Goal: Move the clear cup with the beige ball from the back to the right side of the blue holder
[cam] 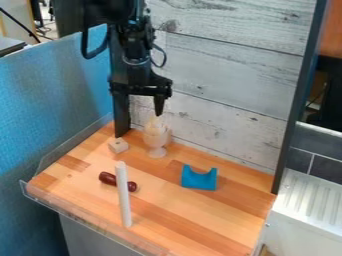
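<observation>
Standing upright on its narrow end near the front of the table [220,214], the white stick [124,195] could topple at a light knock, and the red pin [107,178] lying just behind it might roll if struck. Beyond them, the blue block [200,182] and the cube [118,145] seem steadier, but the goblet [155,140] near the back wall [220,131], with a pale thing [155,124] in its bowl, looks top-heavy. The gripper [142,95] hangs close above it, jaws spread wide, and an off-centre push could tip it.
</observation>
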You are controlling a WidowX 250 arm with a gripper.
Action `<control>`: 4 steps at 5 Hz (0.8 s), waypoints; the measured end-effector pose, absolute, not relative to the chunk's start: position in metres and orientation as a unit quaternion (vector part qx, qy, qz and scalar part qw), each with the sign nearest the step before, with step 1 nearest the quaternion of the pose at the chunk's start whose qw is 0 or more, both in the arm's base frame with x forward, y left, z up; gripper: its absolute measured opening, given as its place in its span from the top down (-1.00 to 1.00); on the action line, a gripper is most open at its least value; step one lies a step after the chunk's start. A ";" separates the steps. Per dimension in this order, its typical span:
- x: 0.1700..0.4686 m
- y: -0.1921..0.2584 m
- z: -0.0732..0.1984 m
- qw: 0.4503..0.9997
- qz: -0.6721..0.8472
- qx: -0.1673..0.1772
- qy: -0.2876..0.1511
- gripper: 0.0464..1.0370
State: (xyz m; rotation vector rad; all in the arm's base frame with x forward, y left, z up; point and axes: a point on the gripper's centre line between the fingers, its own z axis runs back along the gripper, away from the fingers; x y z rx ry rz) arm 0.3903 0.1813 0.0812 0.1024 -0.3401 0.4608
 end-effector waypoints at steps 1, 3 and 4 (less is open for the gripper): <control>0.408 0.196 0.066 0.957 0.238 0.056 -0.158 -0.93; 0.418 0.204 0.050 0.960 0.243 0.044 -0.135 -0.92; 0.418 0.197 0.047 0.962 0.237 0.031 -0.133 -0.91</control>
